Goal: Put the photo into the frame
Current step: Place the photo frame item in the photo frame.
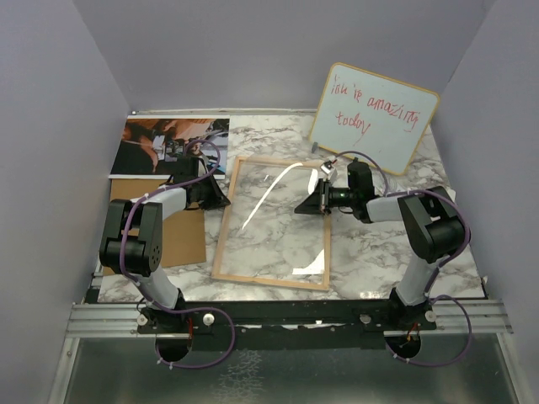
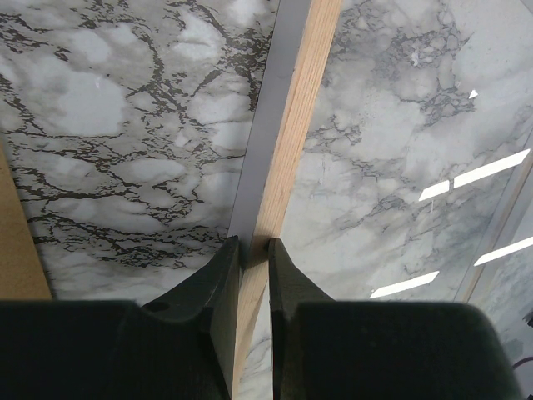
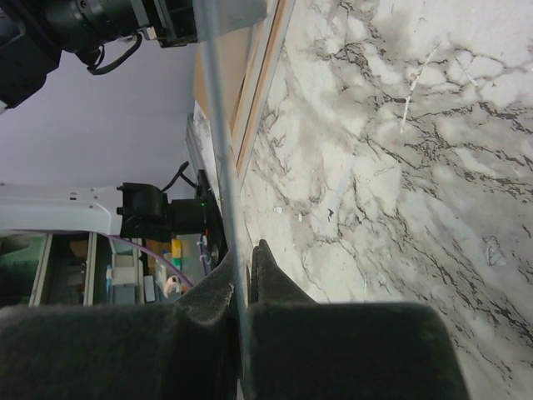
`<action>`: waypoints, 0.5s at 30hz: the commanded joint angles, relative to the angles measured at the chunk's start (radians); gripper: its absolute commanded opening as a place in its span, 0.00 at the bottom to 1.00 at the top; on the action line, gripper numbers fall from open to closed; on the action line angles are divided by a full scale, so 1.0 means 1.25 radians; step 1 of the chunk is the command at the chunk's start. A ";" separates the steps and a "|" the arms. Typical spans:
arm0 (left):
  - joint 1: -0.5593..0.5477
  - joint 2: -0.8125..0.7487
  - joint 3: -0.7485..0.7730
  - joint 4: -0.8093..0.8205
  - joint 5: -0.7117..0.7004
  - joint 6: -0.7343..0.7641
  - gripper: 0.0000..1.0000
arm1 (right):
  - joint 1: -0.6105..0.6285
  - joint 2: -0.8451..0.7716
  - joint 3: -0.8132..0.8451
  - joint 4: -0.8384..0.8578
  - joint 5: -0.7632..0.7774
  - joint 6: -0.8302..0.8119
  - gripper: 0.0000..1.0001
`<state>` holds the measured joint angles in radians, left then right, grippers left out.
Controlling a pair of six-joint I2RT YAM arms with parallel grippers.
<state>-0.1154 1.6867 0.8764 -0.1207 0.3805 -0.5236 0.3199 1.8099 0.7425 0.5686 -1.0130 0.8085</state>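
Nearest us, a metal mounting rail (image 1: 286, 313) carries both arm bases. At the far left of the marble counter (image 1: 379, 261) we see the photo (image 1: 143, 151) lying flat, with a brown backing board (image 1: 181, 240) on its near side. Just right of these, the left jaws are clamped on the left wooden rail of the frame (image 1: 269, 280), which sits mid-counter. The right jaws are pinched together on a thin grey edge at the frame's right side. A whiteboard (image 1: 375, 118) leans far right.
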 commanded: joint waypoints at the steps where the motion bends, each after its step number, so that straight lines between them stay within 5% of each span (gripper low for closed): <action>1: -0.010 0.046 -0.033 -0.064 -0.044 0.009 0.00 | 0.003 -0.005 0.026 -0.092 0.014 -0.071 0.01; 15: -0.010 0.042 -0.031 -0.066 -0.047 0.009 0.00 | -0.010 0.006 0.072 -0.242 0.066 -0.139 0.01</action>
<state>-0.1154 1.6867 0.8764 -0.1207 0.3805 -0.5236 0.3180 1.8099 0.8097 0.3588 -0.9768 0.6796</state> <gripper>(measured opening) 0.176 0.008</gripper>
